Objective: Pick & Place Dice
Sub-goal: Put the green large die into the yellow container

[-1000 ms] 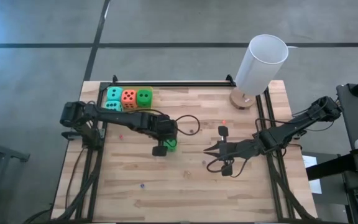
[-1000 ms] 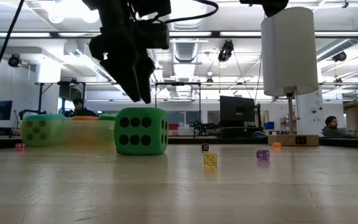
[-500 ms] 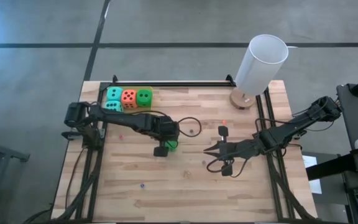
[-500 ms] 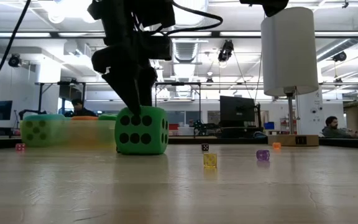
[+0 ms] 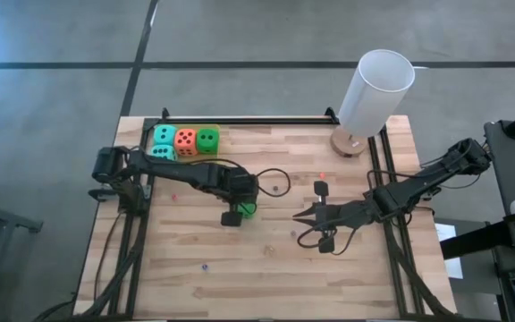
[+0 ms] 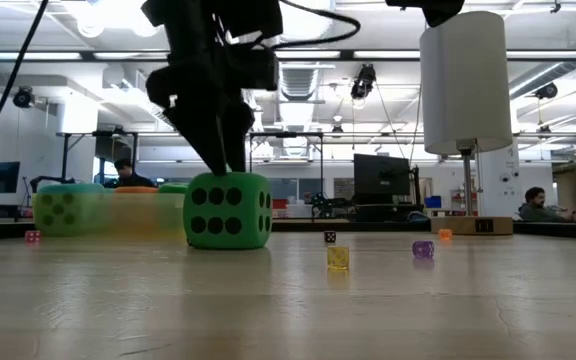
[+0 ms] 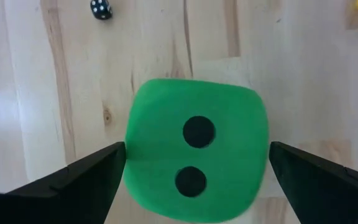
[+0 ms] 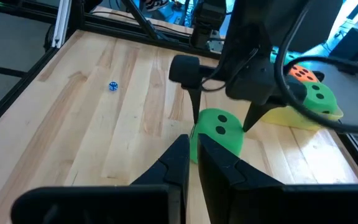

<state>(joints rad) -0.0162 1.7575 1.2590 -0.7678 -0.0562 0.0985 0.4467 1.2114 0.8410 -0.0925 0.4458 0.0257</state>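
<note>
A bright green die (image 5: 249, 208) (image 6: 228, 210) rests on its bottom face on the wooden table, two pips up in the left wrist view (image 7: 196, 155). My left gripper (image 5: 240, 213) (image 7: 197, 149) points steeply down over it, open. One finger stands on each side of the die's top, close to it; I see no touch. At the far left a translucent yellow tray (image 8: 303, 115) holds two teal dice (image 5: 164, 135) (image 5: 160, 151), an orange-red die (image 5: 185, 138) and a green die (image 5: 207, 137). My right gripper (image 5: 300, 218) (image 8: 193, 149) waits shut right of the middle, above the table.
A tall white cylinder on a round wooden base (image 5: 374, 94) stands at the far right. Tiny dice lie scattered on the table: yellow (image 6: 338, 257), purple (image 6: 423, 249), black (image 6: 330, 237), blue (image 8: 112, 86). Black rails (image 5: 240, 119) frame the table. People sit in the room beyond.
</note>
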